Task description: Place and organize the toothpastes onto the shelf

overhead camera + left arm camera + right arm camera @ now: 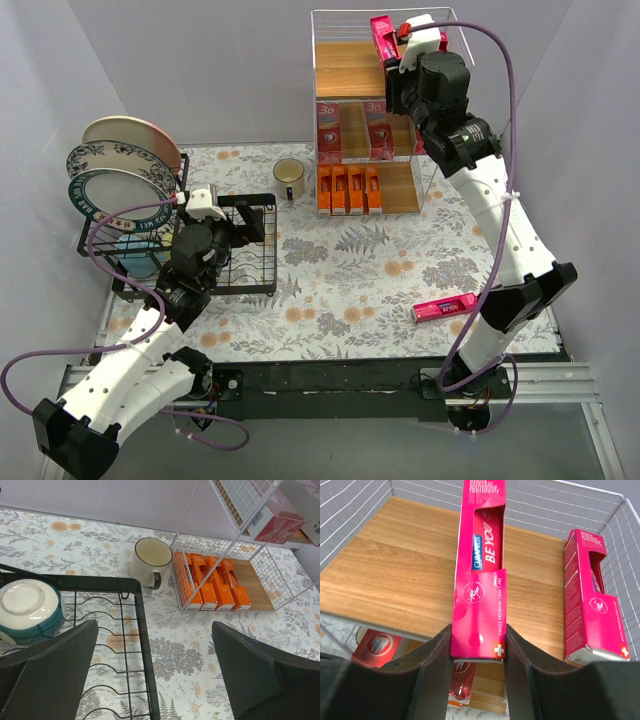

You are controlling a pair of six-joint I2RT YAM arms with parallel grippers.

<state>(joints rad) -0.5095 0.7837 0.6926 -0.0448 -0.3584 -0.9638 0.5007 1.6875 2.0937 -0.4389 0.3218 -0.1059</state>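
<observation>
The shelf [340, 70] stands at the back of the table. My right gripper [477, 645] is shut on a magenta-pink toothpaste carton [479, 580] and holds it lengthwise just above the top wooden board [395, 575]; in the top view it shows at the shelf's top tier [381, 36]. A second pink carton [592, 600] lies on that board to the right. Three red cartons [330, 130] stand on the middle tier. Several orange cartons [348, 190] fill the bottom tier. One pink carton [443, 308] lies on the table by the right arm. My left gripper [155, 670] is open and empty.
A black wire dish rack [250, 262] sits at the left under my left gripper, with plates [125, 170] upright behind it and a teal bowl [27, 607] inside. A cream mug [289, 178] stands left of the shelf's bottom tier.
</observation>
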